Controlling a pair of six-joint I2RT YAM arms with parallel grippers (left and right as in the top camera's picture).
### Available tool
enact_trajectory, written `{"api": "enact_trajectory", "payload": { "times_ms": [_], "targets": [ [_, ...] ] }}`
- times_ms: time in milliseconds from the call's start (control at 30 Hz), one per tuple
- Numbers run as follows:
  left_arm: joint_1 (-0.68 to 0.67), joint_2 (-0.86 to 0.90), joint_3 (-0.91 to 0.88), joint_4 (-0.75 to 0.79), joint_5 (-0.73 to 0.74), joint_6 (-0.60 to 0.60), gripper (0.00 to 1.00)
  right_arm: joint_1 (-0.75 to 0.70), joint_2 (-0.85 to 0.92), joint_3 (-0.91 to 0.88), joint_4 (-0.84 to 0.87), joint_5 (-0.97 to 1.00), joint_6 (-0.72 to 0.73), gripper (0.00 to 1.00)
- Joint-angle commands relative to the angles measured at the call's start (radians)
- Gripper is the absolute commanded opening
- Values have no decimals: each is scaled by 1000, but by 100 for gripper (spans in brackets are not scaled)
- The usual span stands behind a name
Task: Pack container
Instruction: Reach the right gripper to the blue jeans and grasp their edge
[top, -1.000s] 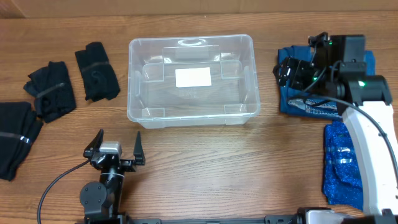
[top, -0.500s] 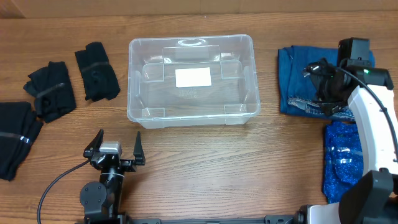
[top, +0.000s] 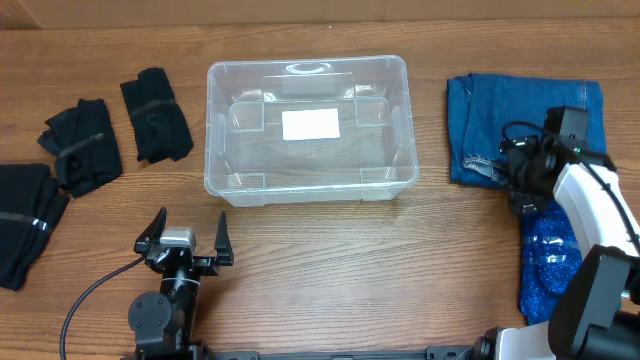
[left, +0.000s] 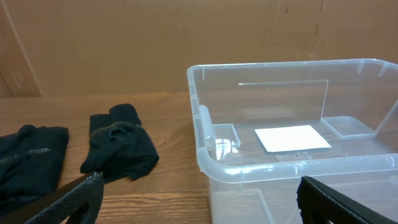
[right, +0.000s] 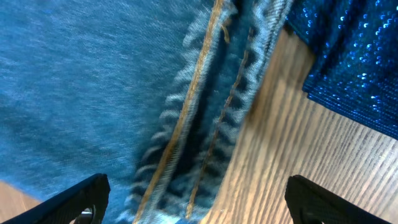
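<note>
**Q:** What does the overhead view show?

**A:** A clear plastic container (top: 310, 128) sits empty mid-table, its long axis running left to right. Folded blue jeans (top: 500, 120) lie to its right, apart from it. A blue sequined garment (top: 545, 265) lies just in front of the jeans, nearer the robot. Black folded garments (top: 155, 115) lie to the container's left. The right gripper (top: 521, 190) hangs over the jeans' near edge. The left gripper (top: 186, 240) sits in front of the container, fingers spread wide and empty.

**Q:** And the left wrist view?

**A:** The container (left: 298, 155) fills the right half, with two black garments beside it on the wood.

**Q:** The right wrist view?

**A:** The jeans' stitched hem lies directly below the right gripper (right: 199, 205). Its fingers are wide apart and hold nothing. The right arm looks nearer the jeans. The container lies well to that arm's left.
</note>
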Motion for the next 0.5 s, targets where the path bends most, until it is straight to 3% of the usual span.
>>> {"api": "enact_trajectory", "payload": {
  "times_ms": [0,133,467],
  "targets": [
    [7,-10,-3,-2,-7,19,100,-3,3,-71,95,11,14,92],
    [7,-10,-3,-2,-7,19,100,-3,3,-122,216,13,-17,88],
    [7,-10,-3,-2,-7,19,100,-3,76,-134,304,50,-59,81]
  ]
}}
